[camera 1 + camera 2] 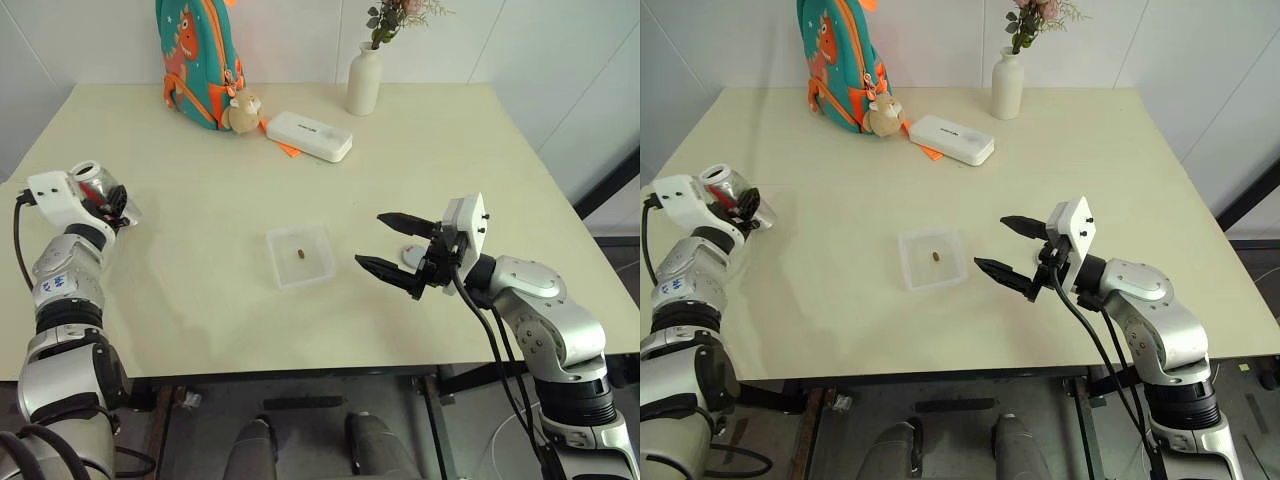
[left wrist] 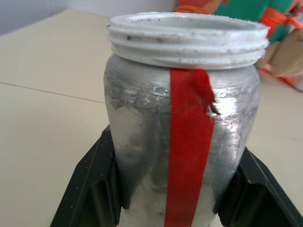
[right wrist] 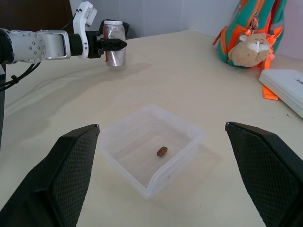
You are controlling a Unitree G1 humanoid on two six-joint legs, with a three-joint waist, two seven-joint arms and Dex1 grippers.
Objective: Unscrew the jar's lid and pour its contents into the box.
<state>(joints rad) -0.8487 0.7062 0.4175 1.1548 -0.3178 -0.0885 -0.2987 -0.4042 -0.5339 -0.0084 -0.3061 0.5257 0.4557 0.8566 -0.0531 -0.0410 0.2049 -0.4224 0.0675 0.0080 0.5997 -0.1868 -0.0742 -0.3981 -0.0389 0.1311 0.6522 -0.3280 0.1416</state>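
The jar (image 2: 184,123) is a silvery cylinder with a red strip and a white threaded rim. It is held upright and uncapped just above the table's left side (image 1: 92,180). My left gripper (image 1: 108,200) is shut on its body, one black finger on each side. The box (image 1: 275,262), a clear shallow tray, sits mid-table with the contents (image 3: 162,151), a tiny brown piece, lying inside. My right gripper (image 1: 370,240) hovers open just right of the box with nothing between its fingers. A small pale grey thing (image 1: 412,257), possibly the lid, lies on the table behind those fingers.
At the back stand a teal and orange backpack (image 1: 195,55) with a plush toy (image 1: 243,110), a white flat case (image 1: 310,135) and a white vase (image 1: 364,80) with flowers. Bare tabletop surrounds the box on all sides.
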